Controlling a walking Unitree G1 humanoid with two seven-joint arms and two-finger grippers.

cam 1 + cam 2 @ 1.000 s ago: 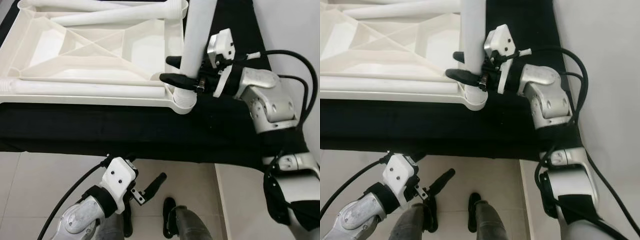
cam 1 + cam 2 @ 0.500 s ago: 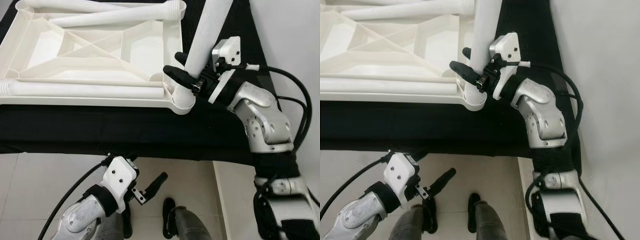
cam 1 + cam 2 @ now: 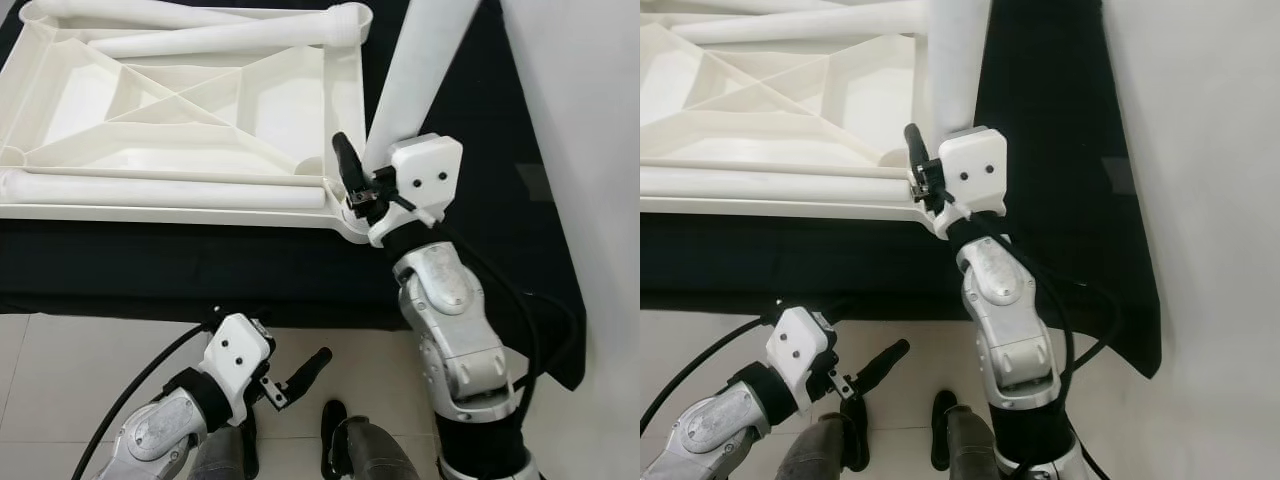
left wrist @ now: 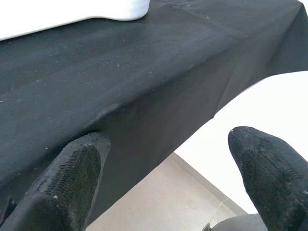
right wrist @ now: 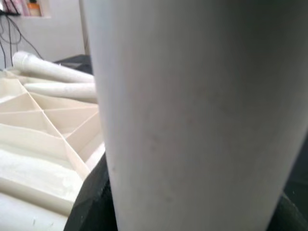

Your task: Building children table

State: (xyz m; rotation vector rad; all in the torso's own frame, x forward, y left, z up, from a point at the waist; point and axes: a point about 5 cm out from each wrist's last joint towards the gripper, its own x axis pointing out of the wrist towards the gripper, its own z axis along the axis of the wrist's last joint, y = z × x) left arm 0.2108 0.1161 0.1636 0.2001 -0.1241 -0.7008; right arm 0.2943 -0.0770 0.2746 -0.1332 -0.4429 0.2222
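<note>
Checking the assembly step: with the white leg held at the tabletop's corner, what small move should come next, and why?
Probably keep twisting the leg into the corner socket. The right pincer grips it just above the upturned tabletop, and the leg leans, so it seems not fully seated.

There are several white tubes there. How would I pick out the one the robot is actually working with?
Find the white upturned tabletop lying on the black cloth. At its near right corner, the right gripper clasps one table leg. That leg stands up out of the corner socket, tilted a little, while the other legs lie flat inside the tabletop.
</note>
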